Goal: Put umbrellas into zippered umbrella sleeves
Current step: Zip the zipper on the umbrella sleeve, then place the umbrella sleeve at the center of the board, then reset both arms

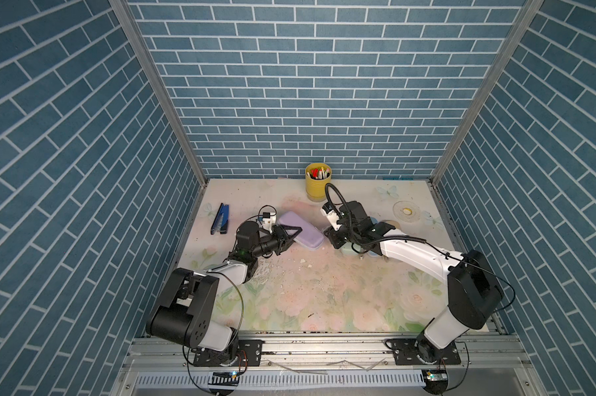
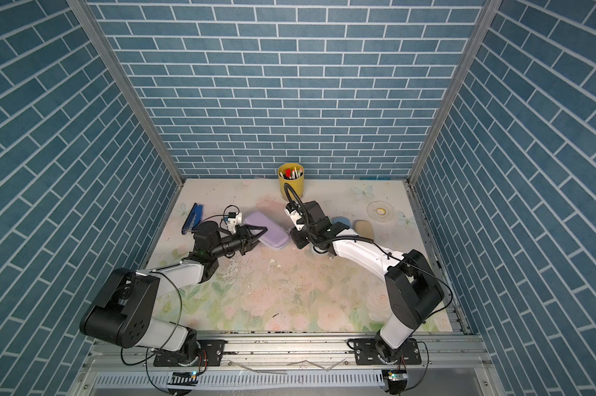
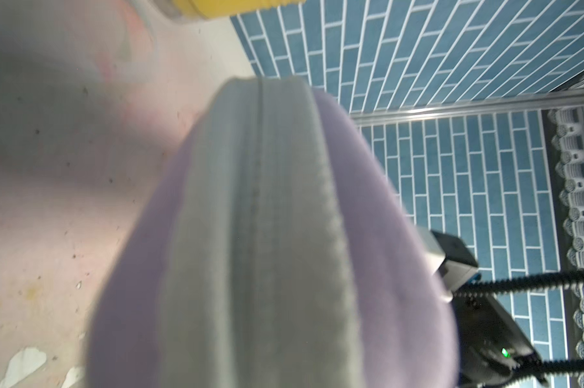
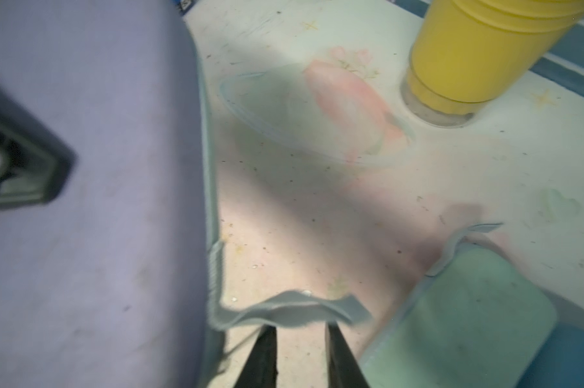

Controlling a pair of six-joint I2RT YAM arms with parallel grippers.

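Observation:
The lilac sleeve (image 1: 300, 229) (image 2: 269, 229) is held up zipped shut over mid-table. My left gripper (image 1: 291, 236) is shut on the middle of its long side, with one black finger (image 4: 31, 168) lying across the top. In the left wrist view its grey zip seam (image 3: 260, 201) fills the picture. My right gripper (image 4: 300, 327) stands open just short of the sleeve's loose grey zip tail (image 4: 283, 312), with nothing between its fingers. A mint green sleeve (image 4: 468, 319) and a light blue sleeve (image 2: 341, 221) lie under the right arm, and a tan sleeve (image 2: 363, 228) lies beyond. The umbrellas are out of view.
A yellow pen cup (image 1: 318, 181) stands at the back wall, close behind the right wrist. A dark blue stapler (image 1: 221, 219) lies at the left. A clear tape dish (image 1: 407, 212) sits at the back right. Brick-patterned walls close in three sides.

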